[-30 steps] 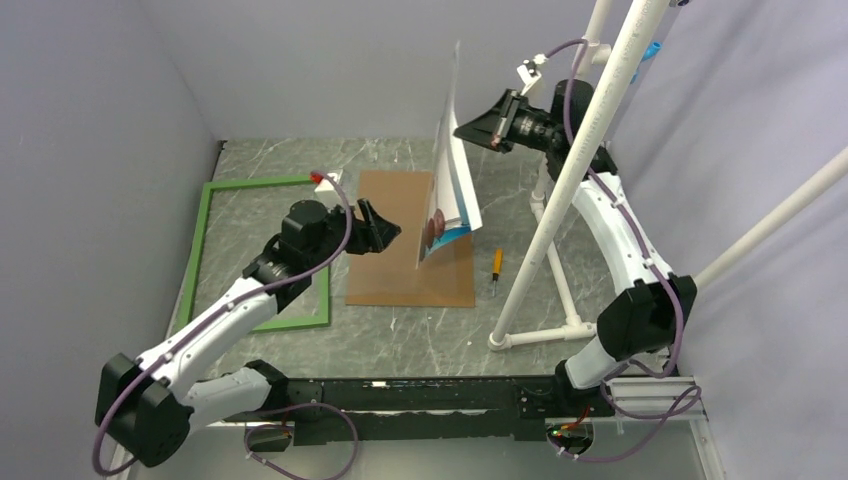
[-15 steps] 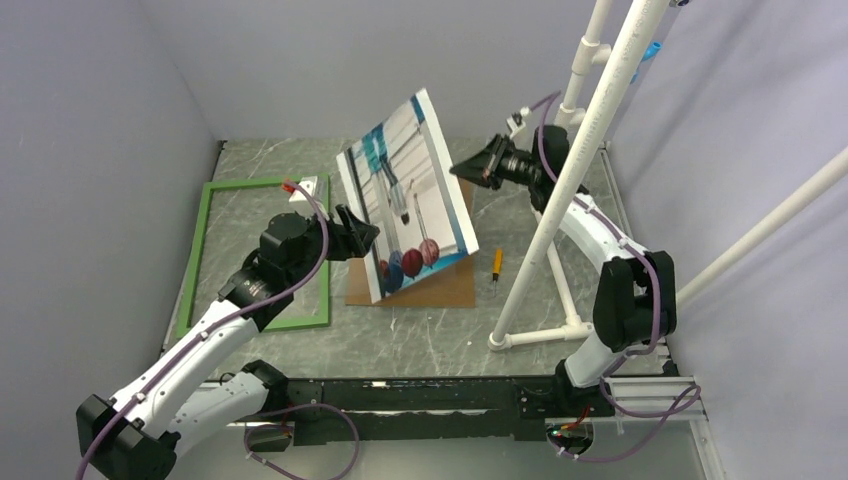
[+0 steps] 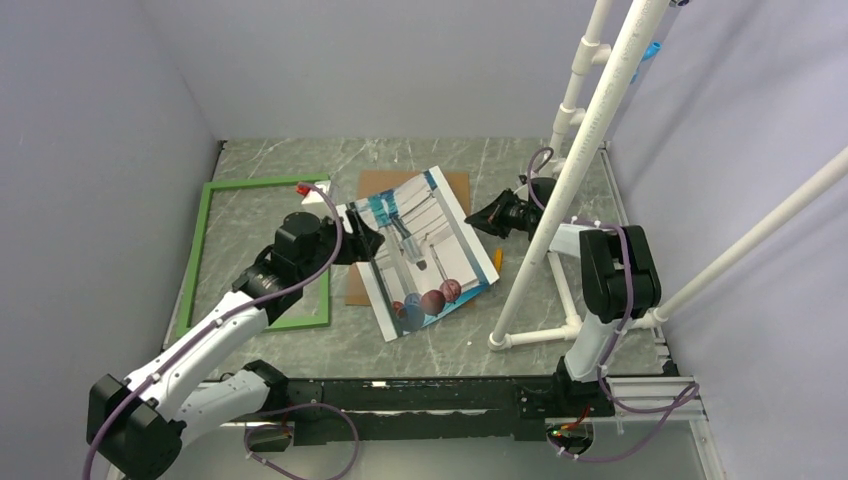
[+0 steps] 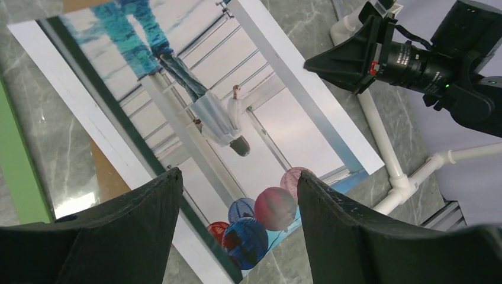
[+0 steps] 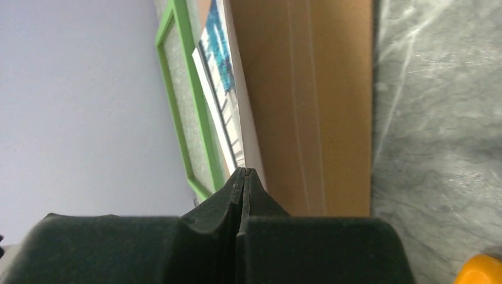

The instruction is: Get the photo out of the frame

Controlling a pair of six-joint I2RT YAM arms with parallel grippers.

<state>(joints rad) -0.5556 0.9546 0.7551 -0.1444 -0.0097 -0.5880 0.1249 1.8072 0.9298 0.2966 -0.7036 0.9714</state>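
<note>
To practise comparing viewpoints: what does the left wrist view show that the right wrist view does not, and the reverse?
Only the left wrist view shows the balloons printed on the photo and the white pipe stand. Only the right wrist view shows the orange tool. Both show the photo, the green frame, the brown backing board and the shut right gripper.

table (image 3: 430, 345): grey marble top | on it: frame (image 3: 250, 182) (green), brown backing board (image 3: 385, 185), white pipe stand (image 3: 540, 333)
</note>
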